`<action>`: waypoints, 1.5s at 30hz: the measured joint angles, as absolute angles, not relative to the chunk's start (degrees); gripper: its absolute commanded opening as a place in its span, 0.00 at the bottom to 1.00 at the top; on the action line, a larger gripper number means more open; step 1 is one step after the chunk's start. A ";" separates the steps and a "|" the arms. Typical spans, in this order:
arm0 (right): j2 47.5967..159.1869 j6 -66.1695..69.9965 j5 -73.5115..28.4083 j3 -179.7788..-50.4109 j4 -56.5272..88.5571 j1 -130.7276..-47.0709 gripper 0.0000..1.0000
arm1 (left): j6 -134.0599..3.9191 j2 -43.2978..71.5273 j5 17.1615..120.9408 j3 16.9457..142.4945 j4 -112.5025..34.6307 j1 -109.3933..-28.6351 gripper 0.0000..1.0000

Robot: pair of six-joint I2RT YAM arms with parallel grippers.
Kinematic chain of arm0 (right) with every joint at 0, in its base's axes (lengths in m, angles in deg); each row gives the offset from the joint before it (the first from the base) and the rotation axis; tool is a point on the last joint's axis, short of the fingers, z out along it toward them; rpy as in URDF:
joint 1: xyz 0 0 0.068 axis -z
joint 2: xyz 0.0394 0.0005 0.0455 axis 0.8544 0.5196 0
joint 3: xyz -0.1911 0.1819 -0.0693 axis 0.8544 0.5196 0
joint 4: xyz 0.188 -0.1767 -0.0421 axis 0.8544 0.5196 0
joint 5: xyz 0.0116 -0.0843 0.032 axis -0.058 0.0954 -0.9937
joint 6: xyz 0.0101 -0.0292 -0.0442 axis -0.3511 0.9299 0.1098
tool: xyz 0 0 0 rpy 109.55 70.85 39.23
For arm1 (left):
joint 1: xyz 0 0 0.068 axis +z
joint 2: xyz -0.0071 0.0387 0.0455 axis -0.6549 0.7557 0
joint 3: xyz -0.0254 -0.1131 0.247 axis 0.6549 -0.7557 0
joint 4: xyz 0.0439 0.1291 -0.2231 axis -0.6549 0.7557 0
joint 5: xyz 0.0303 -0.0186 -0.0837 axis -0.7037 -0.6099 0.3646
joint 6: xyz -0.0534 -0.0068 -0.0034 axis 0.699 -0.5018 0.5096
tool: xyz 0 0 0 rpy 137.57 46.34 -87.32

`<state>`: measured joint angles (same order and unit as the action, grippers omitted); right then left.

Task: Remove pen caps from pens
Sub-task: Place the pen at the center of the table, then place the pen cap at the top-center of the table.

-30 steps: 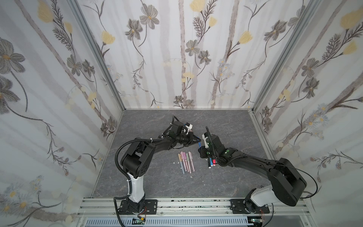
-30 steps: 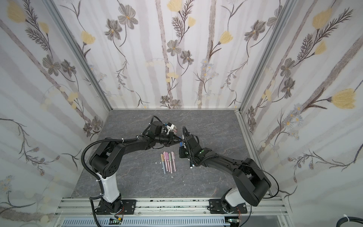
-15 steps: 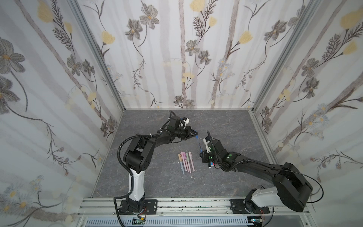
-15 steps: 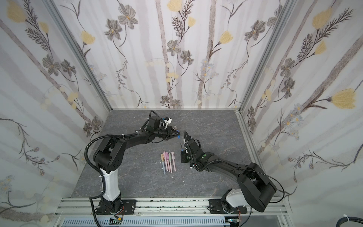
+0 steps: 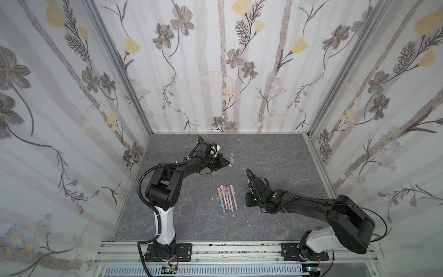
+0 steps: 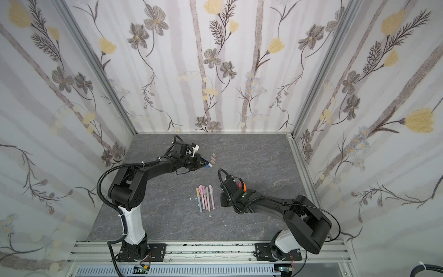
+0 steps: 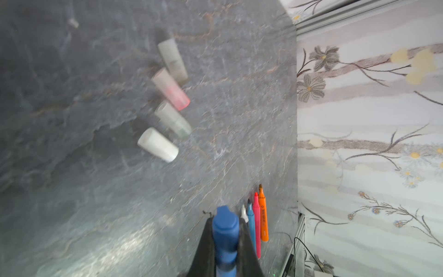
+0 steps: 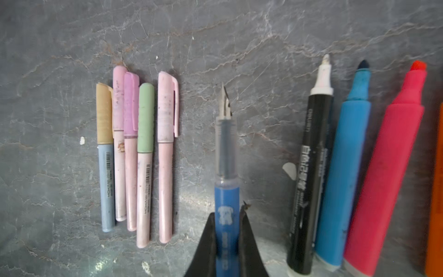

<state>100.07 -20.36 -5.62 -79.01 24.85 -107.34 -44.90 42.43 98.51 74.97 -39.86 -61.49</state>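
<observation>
Broadly, the grey marbled tabletop (image 5: 275,163) carries everything. The left arm (image 5: 167,182) reaches toward its far half, and the right arm (image 5: 311,206) stretches low across the near middle. The right gripper (image 8: 227,211) is clamped on the barrel of a blue fountain pen (image 8: 226,153), whose nib is bare. This pen sits between two groups lying on the table. On one side are the thick uncapped markers: black-and-white (image 8: 309,179), blue (image 8: 340,167), red-pink (image 8: 388,167) and, at the frame's edge, orange (image 8: 436,191). On the other side is a tight row of five slim pastel pens (image 8: 134,156), all with their caps on. The left gripper (image 7: 225,219) is pinched around a blue cap (image 7: 225,235), near four loose caps (image 5: 231,159) lying side by side: grey (image 7: 172,60), pink (image 7: 170,88), clear greenish (image 7: 172,118) and white (image 7: 158,145).
</observation>
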 measured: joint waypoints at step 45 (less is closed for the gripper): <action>100.09 -16.16 0.74 -88.82 29.59 -109.26 0.34 | -41.32 53.49 97.22 76.87 -47.77 -59.94 0.14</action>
